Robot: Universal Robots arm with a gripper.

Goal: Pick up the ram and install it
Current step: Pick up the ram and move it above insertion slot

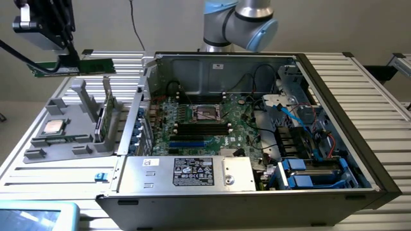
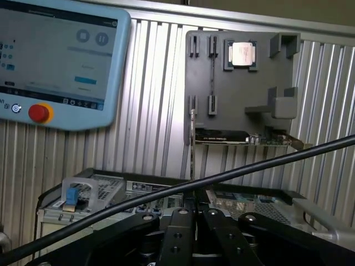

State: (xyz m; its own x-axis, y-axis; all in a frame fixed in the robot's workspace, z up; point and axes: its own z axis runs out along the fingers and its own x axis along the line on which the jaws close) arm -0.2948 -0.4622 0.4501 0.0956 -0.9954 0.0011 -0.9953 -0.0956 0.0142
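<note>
- My gripper [image 1: 67,61] is drawn in narrow and pinched on the ram [image 1: 90,65]. I hold it level in the air, long edge down.
- The ram hangs above the slatted table [image 1: 378,96], about in line with the near edge of the grey holder [image 1: 64,130]. It is off to the exterior view's left of the open computer case [image 1: 218,72].
- It is well apart from the black memory slots [image 1: 202,127] on the motherboard [image 1: 192,115].
- My grip sits towards the middle of the stick's length, with green board sticking out both sides. The longer run points towards the case.
- In the wrist view my fingers [image 2: 177,233] stand almost together, which fits a board this thin.
- How it handles, as I judge it: very light and stiff along its length, but thin, so it would not like twisting or a skewed push.
- The flat faces look smooth, so a clamp across both faces near the top edge seems the right hold. That leaves the contact edge free.
- A mid-length grip should balance it so neither end droops.
- It looks fragile where it matters. I reckon the small chips and the bottom contacts are the parts to keep my pads off.
- Down on the holder, the silver processor chip [image 1: 53,127] lies flat and the taller expansion card [image 1: 106,113] stands upright. Neither touches me.
- In the wrist view, a black cable [image 2: 233,173] crosses in front of my fingers, clear of the grip as far as I can tell.
</note>
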